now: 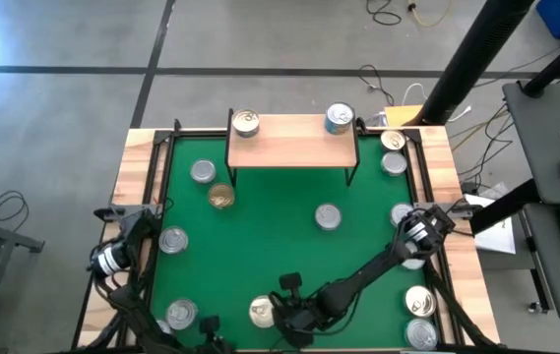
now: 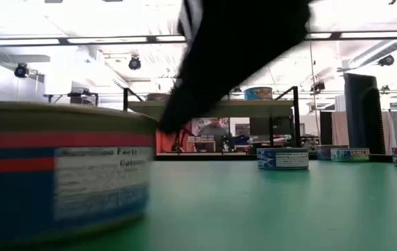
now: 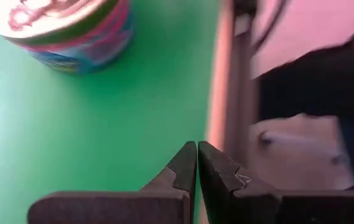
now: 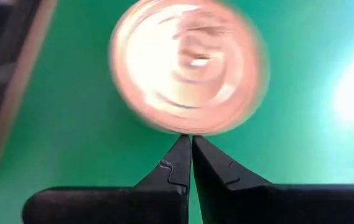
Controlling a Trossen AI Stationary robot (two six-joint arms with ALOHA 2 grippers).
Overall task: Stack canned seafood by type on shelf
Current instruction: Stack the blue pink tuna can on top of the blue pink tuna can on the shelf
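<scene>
Right gripper (image 4: pixel 191 140): fingers pressed together, hovering over gold-topped tin (image 1: pixel 262 312) at table's 6 o'clock. Shelf (image 1: pixel 292 140) at 12 o'clock. Left gripper (image 3: pixel 196 149): pressed together, moving. Risk: closed fingers descending, knocking tin aside.

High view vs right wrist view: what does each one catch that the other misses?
Only the high view: the shelf with two cans on it, a gold-topped one and a bluish one, plus the left gripper at the near edge. Only the right wrist view: the right gripper shut, tips at a can's rim. Both: that gold-topped can on the green mat.
</scene>
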